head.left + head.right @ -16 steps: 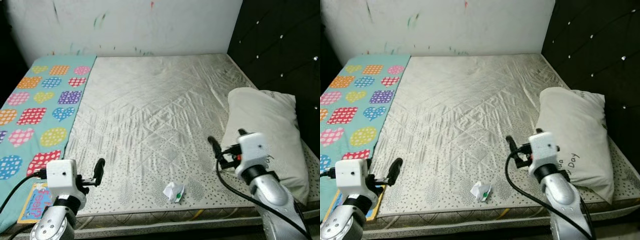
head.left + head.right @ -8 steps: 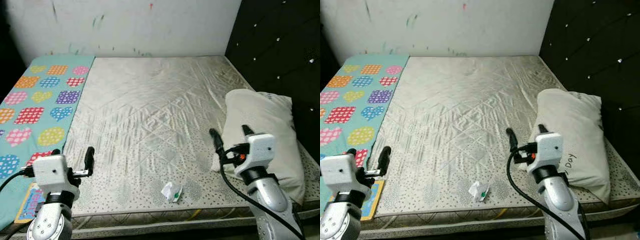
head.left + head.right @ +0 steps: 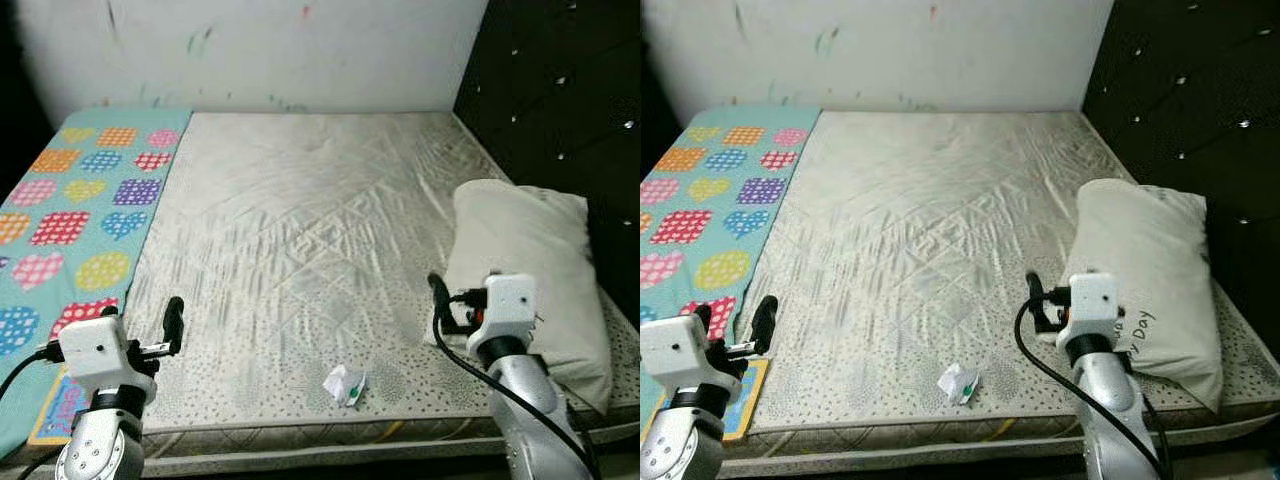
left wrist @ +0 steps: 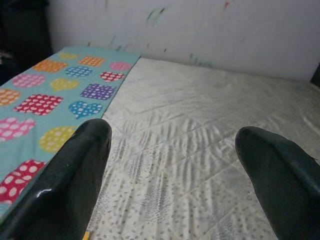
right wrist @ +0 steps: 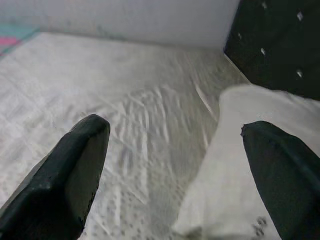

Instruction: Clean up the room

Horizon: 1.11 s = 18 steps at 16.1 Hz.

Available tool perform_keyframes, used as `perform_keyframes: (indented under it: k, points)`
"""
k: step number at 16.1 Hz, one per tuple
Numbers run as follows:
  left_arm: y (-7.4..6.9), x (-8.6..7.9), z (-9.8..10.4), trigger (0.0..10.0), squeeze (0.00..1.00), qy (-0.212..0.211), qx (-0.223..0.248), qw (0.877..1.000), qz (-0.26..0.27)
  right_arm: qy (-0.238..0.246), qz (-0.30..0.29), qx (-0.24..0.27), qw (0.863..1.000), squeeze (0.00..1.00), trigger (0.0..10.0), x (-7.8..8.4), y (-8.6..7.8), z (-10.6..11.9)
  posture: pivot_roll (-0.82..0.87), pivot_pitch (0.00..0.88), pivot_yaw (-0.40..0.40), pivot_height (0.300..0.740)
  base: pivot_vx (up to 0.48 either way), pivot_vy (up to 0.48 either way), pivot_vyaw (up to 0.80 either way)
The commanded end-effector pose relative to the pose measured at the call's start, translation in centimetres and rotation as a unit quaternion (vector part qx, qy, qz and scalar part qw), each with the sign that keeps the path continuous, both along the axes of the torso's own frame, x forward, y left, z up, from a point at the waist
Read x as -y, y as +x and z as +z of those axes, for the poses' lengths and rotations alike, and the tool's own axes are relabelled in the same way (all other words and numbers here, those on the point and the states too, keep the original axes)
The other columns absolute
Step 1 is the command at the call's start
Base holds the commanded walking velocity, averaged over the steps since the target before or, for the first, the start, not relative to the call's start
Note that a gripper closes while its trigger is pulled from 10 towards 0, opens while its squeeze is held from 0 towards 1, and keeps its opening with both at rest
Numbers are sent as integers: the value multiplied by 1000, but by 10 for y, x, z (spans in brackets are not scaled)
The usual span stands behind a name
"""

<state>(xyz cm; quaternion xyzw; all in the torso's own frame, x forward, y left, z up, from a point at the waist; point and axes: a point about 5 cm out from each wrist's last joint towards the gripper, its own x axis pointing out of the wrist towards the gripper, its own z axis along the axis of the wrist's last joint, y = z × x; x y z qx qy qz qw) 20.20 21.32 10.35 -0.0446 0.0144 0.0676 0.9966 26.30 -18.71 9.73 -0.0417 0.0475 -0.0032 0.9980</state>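
Observation:
A crumpled white paper scrap with a green spot (image 3: pixel 347 384) lies on the bare grey mattress (image 3: pixel 300 230) near its front edge. My left gripper (image 4: pixel 172 131) is open and holds nothing, hovering over the mattress's front left part beside the heart-patterned teal blanket (image 3: pixel 75 215). My right gripper (image 5: pixel 175 127) is open too, empty, just in front of the white pillow (image 3: pixel 530 275), to the right of the scrap. The paper sits between the two arms, touched by neither.
A flat blue and orange booklet (image 3: pixel 745 395) lies at the front edge under my left arm. A black tufted headboard (image 3: pixel 560 90) stands on the right. A white wall with paint marks (image 3: pixel 250 50) runs along the far side.
My left gripper has drawn back toward the left, away from the scrap. My right gripper has sunk slightly by the pillow. The view has shifted a little.

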Motion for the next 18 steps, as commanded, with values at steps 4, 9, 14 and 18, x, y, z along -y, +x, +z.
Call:
perform_keyframes:
  k: [4,9,14,18]
  points:
    - [7,4,4,10000,0,13,13,1000,-24,-36,44,16,998,0,10000,-9,6,8,-128,0,-35,740,0,0,0]
    - [15,4,-6,10000,0,33,-33,999,-19,-37,24,13,999,0,10000,-2,1,8,-155,0,-13,740,0,0,640]
    - [16,8,-6,10000,0,16,-29,999,-37,-32,25,17,999,0,10000,-4,3,13,-153,0,-26,740,0,0,0]
    - [16,9,-5,10000,0,4,-29,999,-41,-12,28,11,999,0,10000,-5,5,15,-157,0,-24,740,0,0,0]
